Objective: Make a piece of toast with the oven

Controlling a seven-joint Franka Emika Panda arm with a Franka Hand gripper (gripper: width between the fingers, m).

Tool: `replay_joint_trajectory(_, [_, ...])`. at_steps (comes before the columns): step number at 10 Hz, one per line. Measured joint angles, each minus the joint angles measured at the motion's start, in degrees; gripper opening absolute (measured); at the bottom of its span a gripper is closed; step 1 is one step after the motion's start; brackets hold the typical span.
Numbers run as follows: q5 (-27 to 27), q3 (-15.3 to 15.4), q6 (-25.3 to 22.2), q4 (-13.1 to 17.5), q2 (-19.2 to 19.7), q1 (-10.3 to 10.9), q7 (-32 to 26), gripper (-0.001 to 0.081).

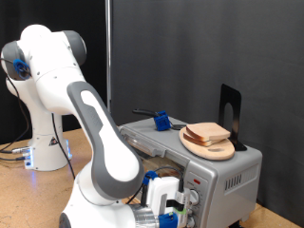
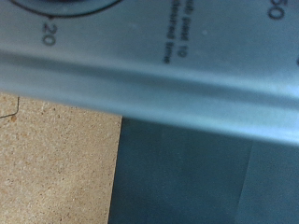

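Gripper [image 1: 174, 211] hard against toaster oven [image 1: 223, 180] front by timer dial [image 2: 79, 7], finger state unreadable; bread slices [image 1: 208, 133] on wooden board [image 1: 211, 147] atop oven; misaligned push could jolt them off.

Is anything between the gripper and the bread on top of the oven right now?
Yes: the gripper is low at the oven's front panel, while the bread sits on a round board on the oven's top. The oven body lies between them.
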Motion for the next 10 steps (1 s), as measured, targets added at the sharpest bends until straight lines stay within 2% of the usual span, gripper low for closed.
replay_joint_trajectory(5, [1.5, 0.0, 0.2, -0.6, -0.1, -0.1, -1.4, 0.0217])
replay_joint_trajectory(8, [7.2, 0.7, 0.0, -3.0, -0.1, -1.2, -13.4, 0.0217])
replay_joint_trajectory(10, [9.3, 1.0, -0.6, -3.8, 0.0, -1.8, -19.2, 0.0217])
